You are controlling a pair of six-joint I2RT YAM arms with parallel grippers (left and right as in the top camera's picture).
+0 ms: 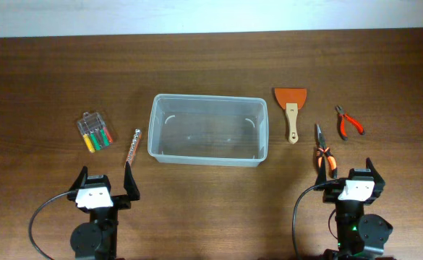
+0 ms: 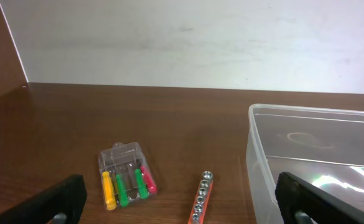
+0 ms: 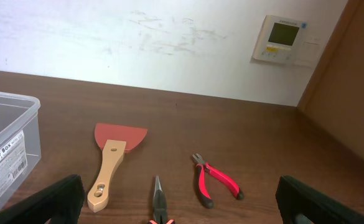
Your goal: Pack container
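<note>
Left gripper [image 1: 106, 174]: lower left of the overhead frame, jaws spread wide, bare table [image 1: 37, 79] between them. In the left wrist view both dark fingers [image 2: 54, 202] sit at the bottom corners of the frame, well apart.

Right gripper [image 1: 345, 175]: lower right of the overhead frame, jaws likewise spread wide, gripping nothing. In the right wrist view its fingers [image 3: 51, 199] occupy the bottom corners.

Just above the left gripper: a narrow strip of small metal sockets [image 1: 132, 144], lying nearly upright in the frame. Left of it, a small clear case of coloured screwdrivers [image 1: 95, 131], tilted.

At the right gripper's left finger: needle-nose pliers [image 1: 321, 148] with orange handles, tips toward the top of the frame. The finger is not touching them.

Farther up: a scraper [image 1: 291, 110] with an orange blade and wooden handle, blade uppermost. To its right, small red-handled cutters [image 1: 348, 123], lying on a diagonal.

The container [image 1: 207, 96]: centre of the overhead frame, between strip and scraper, upright, open side up, long side horizontal. A printed label shows on its end wall in the right wrist view.

A wall control panel [image 3: 281, 38] is at upper right of the right wrist view.
</note>
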